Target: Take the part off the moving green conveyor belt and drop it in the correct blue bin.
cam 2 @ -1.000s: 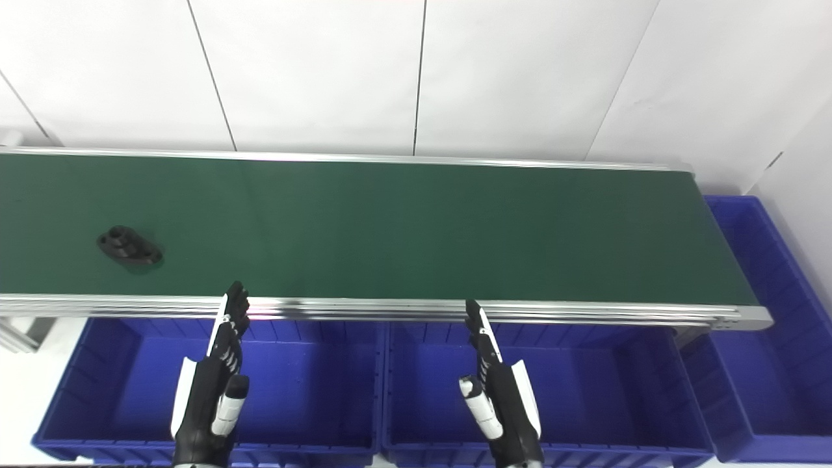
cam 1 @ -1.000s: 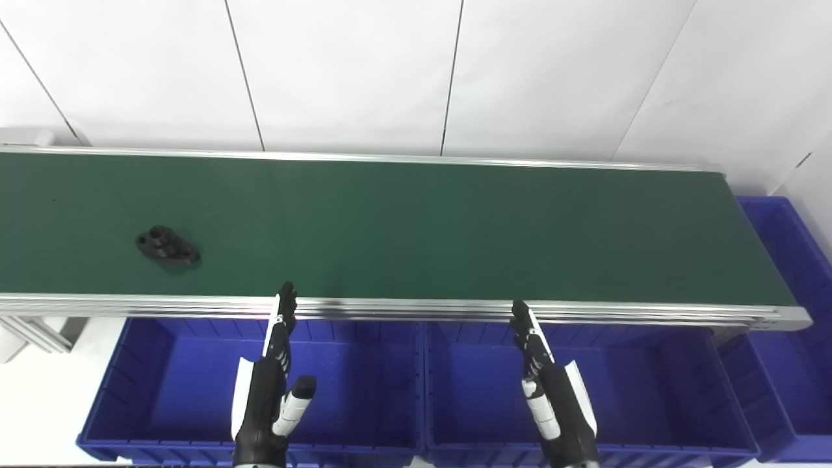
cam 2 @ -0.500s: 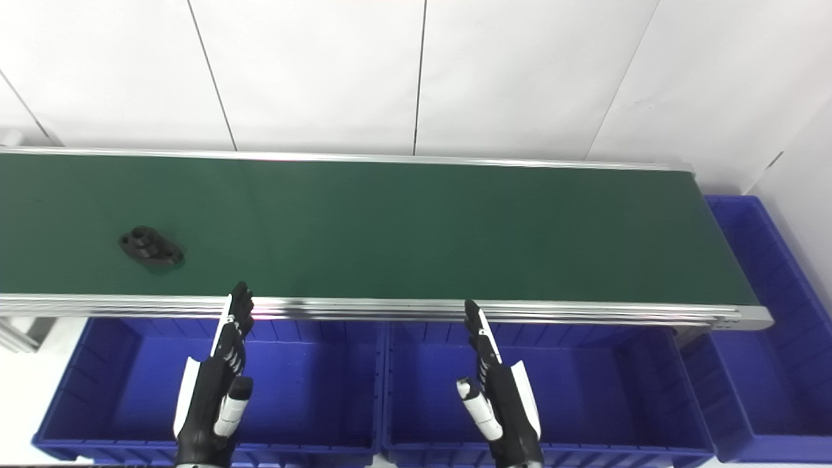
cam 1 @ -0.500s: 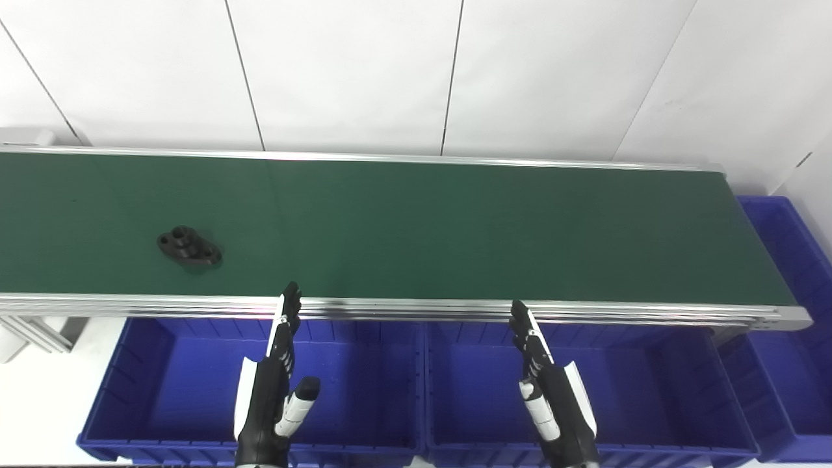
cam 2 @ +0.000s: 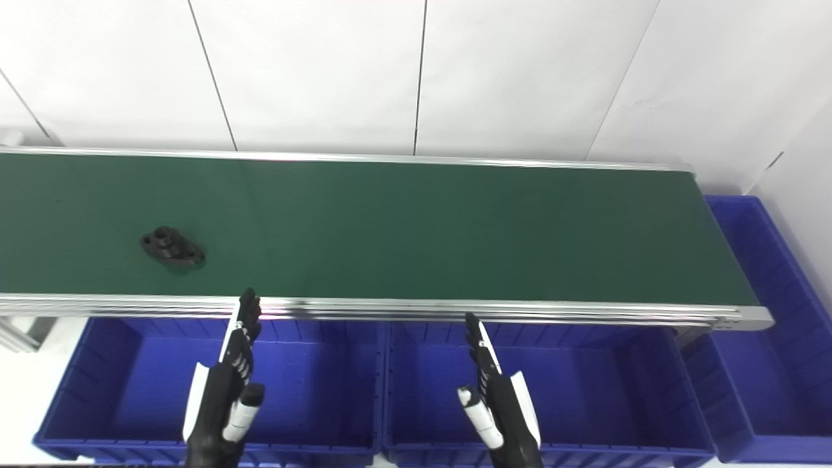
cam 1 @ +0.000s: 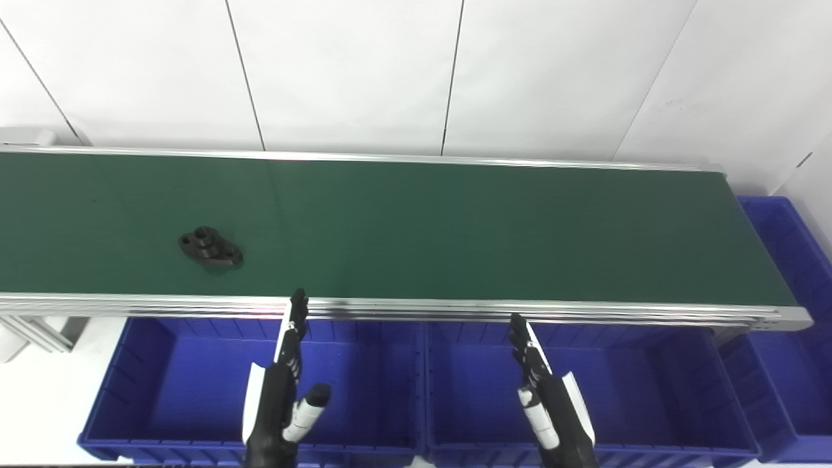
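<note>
Black flanged part (cam 1: 210, 247) rides the green conveyor belt (cam 1: 455, 227), and you have both hands empty.

You can see the part lying flat on the left stretch of the belt, nearer the front rail than the back one, with a raised hub in its middle and a hole toward each end. Your left hand (cam 1: 281, 396) hangs over the left blue bin (cam 1: 162, 364), fingers straight and apart, thumb out to the side, fingertips reaching up to the belt's silver front rail (cam 1: 585, 313); it grips nothing and sits to the right of the part, well apart from it. Your right hand (cam 1: 549, 403) is likewise spread and empty over the middle blue bin (cam 1: 650, 377), its fingertips just short of the rail. You will find a third blue bin (cam 1: 786, 260) past the belt's right end, beside the white panelled wall (cam 1: 351, 71).
</note>
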{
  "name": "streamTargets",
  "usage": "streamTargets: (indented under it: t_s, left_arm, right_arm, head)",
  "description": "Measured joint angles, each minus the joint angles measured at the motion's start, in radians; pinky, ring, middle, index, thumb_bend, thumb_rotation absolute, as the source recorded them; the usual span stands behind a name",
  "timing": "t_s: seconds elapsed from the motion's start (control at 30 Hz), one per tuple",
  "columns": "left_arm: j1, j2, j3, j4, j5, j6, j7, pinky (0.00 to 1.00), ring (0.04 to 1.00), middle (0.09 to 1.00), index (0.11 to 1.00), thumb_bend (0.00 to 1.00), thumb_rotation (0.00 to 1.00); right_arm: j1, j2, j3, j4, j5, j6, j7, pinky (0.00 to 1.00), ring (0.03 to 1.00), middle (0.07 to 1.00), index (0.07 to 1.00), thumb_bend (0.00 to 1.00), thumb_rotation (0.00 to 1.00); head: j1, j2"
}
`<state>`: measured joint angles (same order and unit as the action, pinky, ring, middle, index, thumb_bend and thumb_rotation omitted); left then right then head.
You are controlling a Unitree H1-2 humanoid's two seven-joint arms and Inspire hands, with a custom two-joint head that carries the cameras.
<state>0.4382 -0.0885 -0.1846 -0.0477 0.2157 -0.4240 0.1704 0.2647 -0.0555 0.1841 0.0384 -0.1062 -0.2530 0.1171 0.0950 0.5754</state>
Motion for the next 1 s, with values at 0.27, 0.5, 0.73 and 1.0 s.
streamTargets:
  t_s: [0.27,0.5,0.73,1.0]
  left_arm:
    - [-0.022,0.001,-0.035,0.035,0.007,-0.003,0.054,0.99,0.988,1.0,1.0,0.89,0.91]
    - [-0.027,0.005,-0.046,0.046,0.008,-0.004,0.063,0.99,0.979,1.0,1.0,0.91,0.9]
    - [-0.03,0.005,-0.065,0.063,0.009,-0.004,0.071,0.99,0.972,0.995,1.0,0.91,0.88]
    - [-0.03,0.004,-0.069,0.064,0.03,-0.004,0.089,0.94,0.96,0.995,1.0,0.92,0.88]
  right_arm:
    - [-0.009,-0.01,-0.01,0.049,0.015,-0.04,0.0,1.0,1.0,1.0,1.0,0.96,0.95]
    - [-0.015,-0.016,-0.01,0.07,0.019,-0.073,0.004,1.0,1.0,1.0,1.0,0.97,0.96]
    - [-0.022,-0.03,-0.012,0.088,0.019,-0.083,0.006,1.0,1.0,1.0,1.0,0.98,0.96]
    - [-0.023,-0.047,-0.011,0.088,0.019,-0.103,0.012,1.0,1.0,1.0,1.0,1.0,0.92]
  head:
    - [0.049,-0.048]
    - [0.08,-0.072]
    - [0.106,-0.066]
    - [0.155,-0.078]
